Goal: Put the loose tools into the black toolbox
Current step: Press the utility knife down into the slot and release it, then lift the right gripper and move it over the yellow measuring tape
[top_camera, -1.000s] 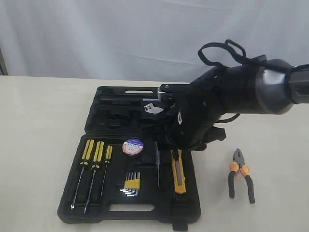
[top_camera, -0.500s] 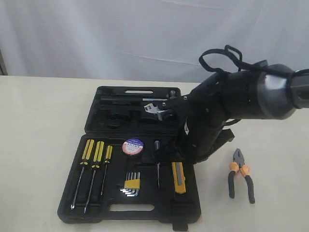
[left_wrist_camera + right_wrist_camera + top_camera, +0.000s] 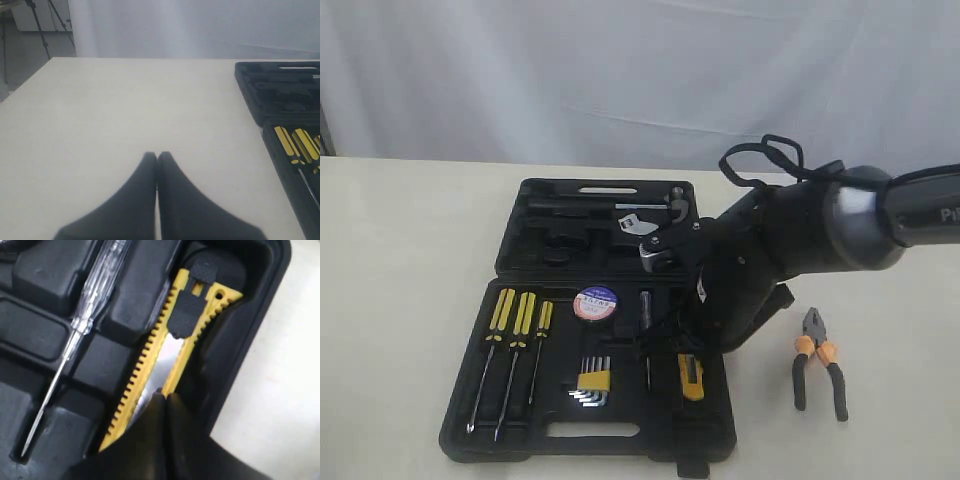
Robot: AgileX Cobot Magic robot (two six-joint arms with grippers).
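The pale worktop [image 3: 400,250] carries the open black toolbox [image 3: 520,440] at lower centre of the exterior frame. The right arm [image 3: 790,240] reaches in from the right, hiding most of the yellow-black utility knife [image 3: 170,345] in its slot. The right end effector [image 3: 164,396], tips pressed together with nothing between them, sits over that knife, beside a clear-handled tester [image 3: 80,325]. The left end effector [image 3: 157,156] is also closed, over bare worktop. The orange-and-black-handled pliers [image 3: 818,372] lie loose at lower right, and the black tape roll [image 3: 595,302] sits mid-tray above the hex keys [image 3: 592,382].

Beige table [image 3: 400,300]: black toolbox [image 3: 650,442], pliers [image 3: 817,348]
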